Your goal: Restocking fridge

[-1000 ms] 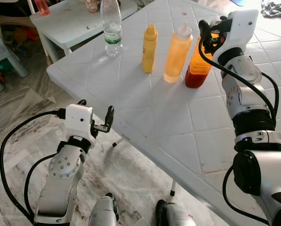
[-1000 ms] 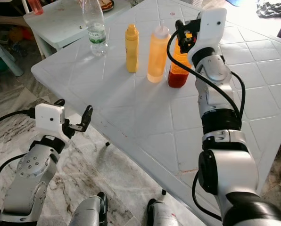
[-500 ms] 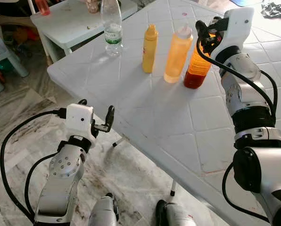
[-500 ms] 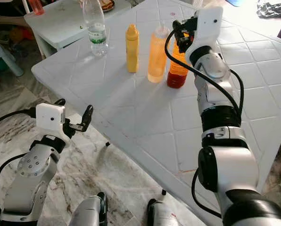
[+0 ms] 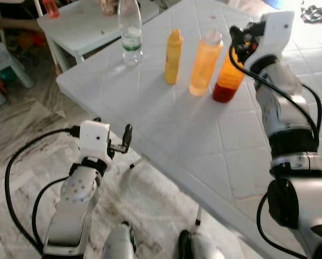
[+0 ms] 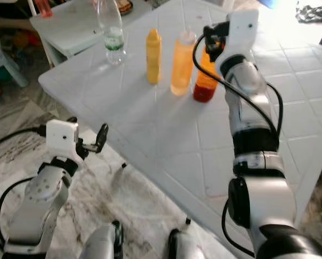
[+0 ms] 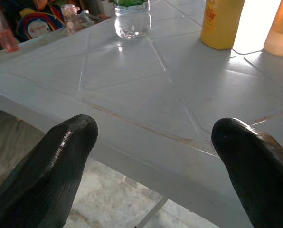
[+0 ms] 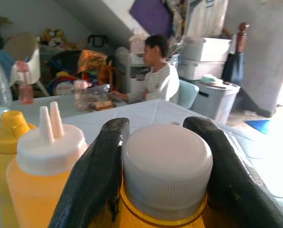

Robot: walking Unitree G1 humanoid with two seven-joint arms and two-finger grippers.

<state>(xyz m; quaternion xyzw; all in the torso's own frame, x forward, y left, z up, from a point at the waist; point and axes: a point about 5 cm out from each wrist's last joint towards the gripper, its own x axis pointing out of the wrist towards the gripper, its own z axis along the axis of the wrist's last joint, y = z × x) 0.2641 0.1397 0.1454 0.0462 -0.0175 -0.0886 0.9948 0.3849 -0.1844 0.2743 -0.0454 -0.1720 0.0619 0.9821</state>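
Four bottles stand in a row near the far edge of the white tiled table (image 5: 166, 135): a clear water bottle (image 5: 130, 29), a yellow mustard bottle (image 5: 173, 56), a pale orange squeeze bottle (image 5: 206, 63) and an orange bottle (image 5: 227, 78) with a white cap (image 8: 166, 166). My right gripper (image 5: 242, 40) reaches over the table and is shut on the orange bottle at its cap, one black finger (image 8: 96, 175) on each side. My left gripper (image 5: 113, 141) hangs open just off the table's near edge, its fingers (image 7: 61, 156) wide apart and nothing between them.
A smaller white table (image 5: 80, 24) with cups and jars stands at the back left. A person (image 8: 158, 78) sits behind it in the right wrist view. Marble floor (image 5: 20, 156) lies below the near table edge, with my feet (image 5: 120, 245) on it. Pale blue furniture (image 5: 1, 70) stands far left.
The head camera has shifted a little and the picture is slightly blurred. My right gripper stays at the orange bottle's cap, and the left arm has not moved.
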